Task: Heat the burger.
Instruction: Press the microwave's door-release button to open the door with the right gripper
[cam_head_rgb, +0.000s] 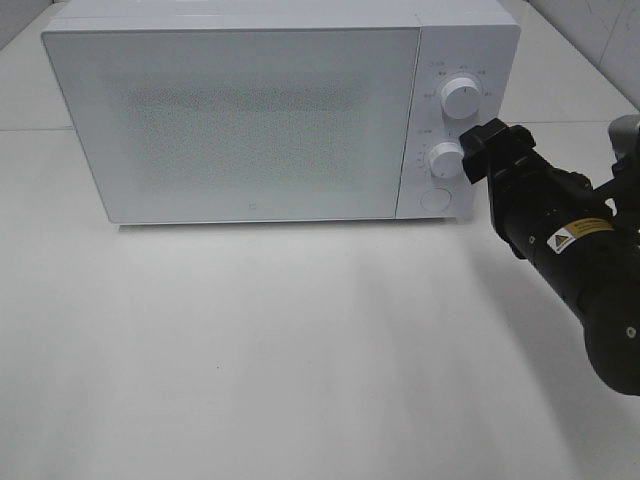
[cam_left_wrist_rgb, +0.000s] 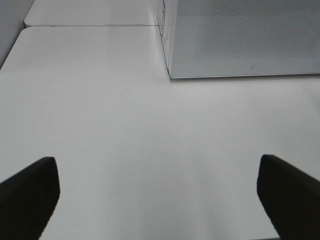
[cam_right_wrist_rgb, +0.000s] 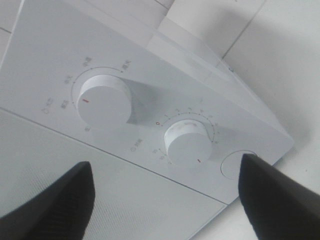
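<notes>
The microwave (cam_head_rgb: 240, 120) stood with its door (cam_head_rgb: 235, 125) shut. The burger showed in no view and was probably inside. The left gripper (cam_left_wrist_rgb: 160, 200) hung, jaws spread, over the table (cam_left_wrist_rgb: 100, 125). The right gripper (cam_head_rgb: 478, 150), jaws also parted, was the nearer arm, and the lower knob (cam_head_rgb: 445, 158) lay just beside it at 9 o'clock.

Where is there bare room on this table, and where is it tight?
Widest free patch: the table in front of the closed microwave, down to the near edge. Another bare stretch lies left of the microwave, before the left claw. Tight only at the right, where the right claw hangs by the lower knob.
</notes>
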